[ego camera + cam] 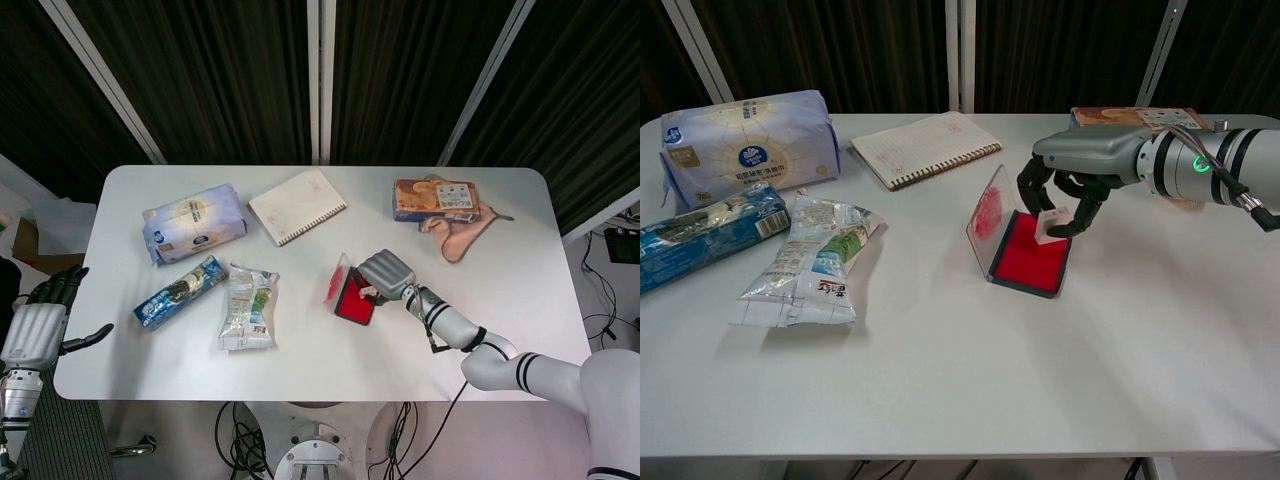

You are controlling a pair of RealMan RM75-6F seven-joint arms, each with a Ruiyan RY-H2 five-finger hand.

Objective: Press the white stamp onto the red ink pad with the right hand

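The red ink pad (pixel 1029 262) lies open mid-table, its clear lid (pixel 987 217) standing up on the left side; in the head view the ink pad (pixel 352 299) shows partly under my right hand. My right hand (pixel 1072 182) hovers over the pad's far right part and pinches the small white stamp (pixel 1050 223), whose lower end is at or just above the red surface. From above, the right hand (pixel 385 274) hides most of the stamp. My left hand (pixel 40 318) hangs off the table's left edge, fingers apart and holding nothing.
A spiral notebook (pixel 924 148) lies behind the pad. A snack pouch (pixel 811 262), a blue wrapper (pixel 702 234) and a tissue pack (pixel 745 132) fill the left side. An orange box (pixel 435 198) and a flesh-coloured cloth sit at the back right.
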